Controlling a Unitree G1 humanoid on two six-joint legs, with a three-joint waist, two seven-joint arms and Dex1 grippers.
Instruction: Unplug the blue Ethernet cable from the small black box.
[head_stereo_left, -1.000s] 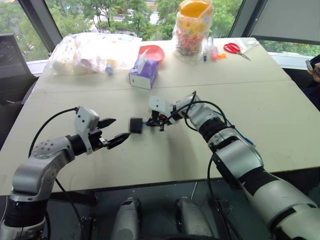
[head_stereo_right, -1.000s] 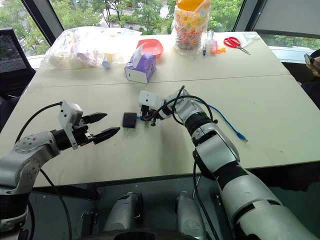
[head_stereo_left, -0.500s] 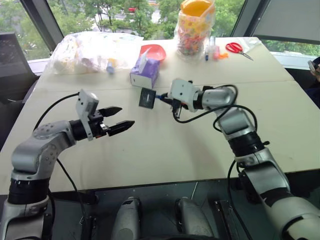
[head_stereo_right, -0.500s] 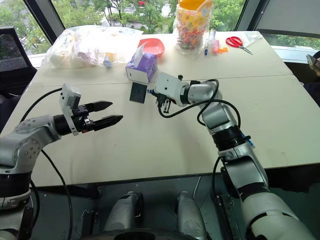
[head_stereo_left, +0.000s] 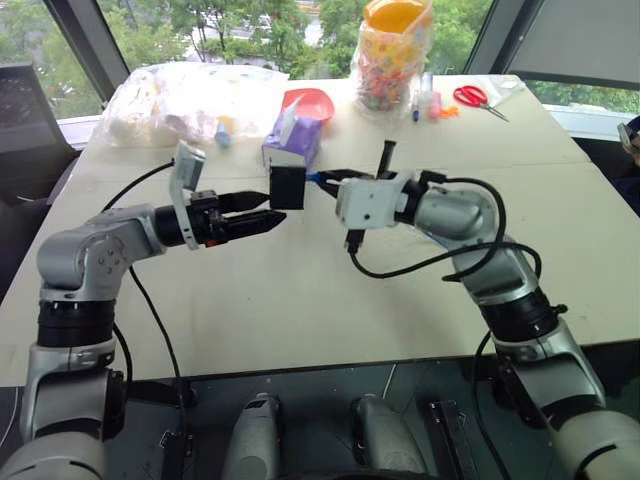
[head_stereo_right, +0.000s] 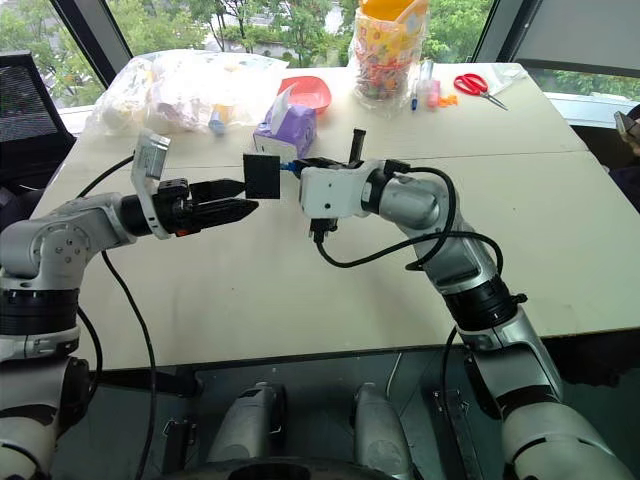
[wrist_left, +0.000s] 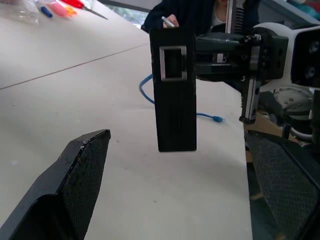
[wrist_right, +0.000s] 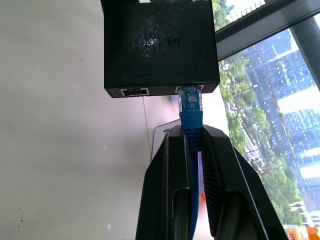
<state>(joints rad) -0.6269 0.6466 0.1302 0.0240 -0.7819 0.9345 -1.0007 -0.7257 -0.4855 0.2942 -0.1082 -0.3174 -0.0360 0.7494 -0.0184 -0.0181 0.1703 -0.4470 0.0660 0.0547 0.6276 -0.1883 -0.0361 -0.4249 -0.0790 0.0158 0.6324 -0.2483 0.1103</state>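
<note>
Both eye views look from the robot's head forward and down over the pale worktop (head_stereo_left: 300, 300), taking in its whole width up to the windows at the far edge; the right eye view sits slightly to one side, so the same things fall a little further left in it. The left wrist view looks level along the left gripper (wrist_left: 175, 200) and across the worktop, very near the small black box (wrist_left: 174, 90), with the right gripper's white housing beyond. The right wrist view looks along the right gripper (wrist_right: 194, 150), close on the same box from its opposite side, facing the windows. All four views share that box.
</note>
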